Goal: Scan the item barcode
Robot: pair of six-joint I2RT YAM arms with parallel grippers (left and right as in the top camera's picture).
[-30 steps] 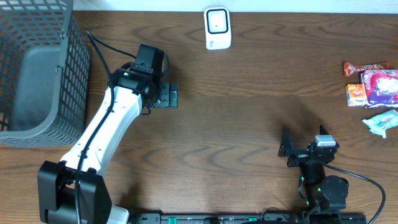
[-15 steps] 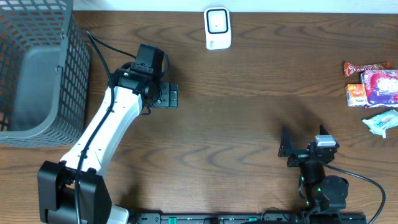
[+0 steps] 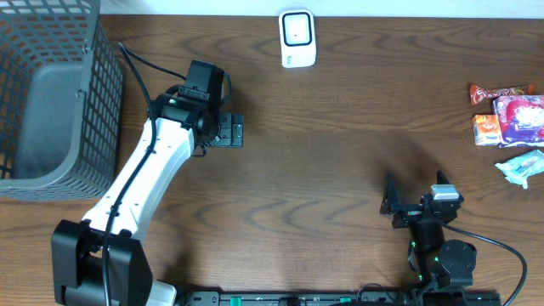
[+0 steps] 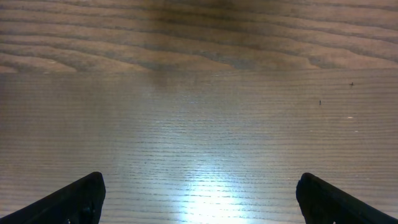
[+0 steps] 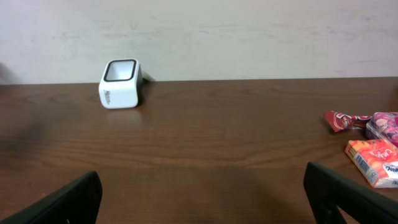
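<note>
My left end effector [image 3: 237, 132] is spread wide open with nothing in it. It's pointed down close over bare wood, so its wrist cam is basically just grain and a glare patch, with the two dark fingertips [image 4: 78, 199] poking in at the bottom corners. It sits left of centre on the surface [image 3: 340, 136], and the white arm runs back from it toward the near left corner.

My right end effector [image 3: 416, 200] is also fully open and empty. It's low near the front edge on the right side, looking across the surface toward the far wall.

The stuff to scan is a little cluster of snack packets at the far right edge, well apart from both end effectors:

- A red-brown wrapper [image 3: 501, 92] is furthest back.
- An orange packet [image 3: 485, 129] sits just beside a pink and purple bag [image 3: 520, 119] in front of that.
- A white-blue wrapper [image 3: 520, 167] is nearest my side, a bit apart from the rest.

I can't make out a barcode on any of them from these views, they're too small.

The white scanner [image 3: 297, 38] stands upright at the back edge around the middle, with its black-rimmed window on the upper face. Side to side it's between my two arms, and it's well away from the packets.

A grey mesh basket [image 3: 51, 93] takes up the far left corner, just left of my left arm.
</note>
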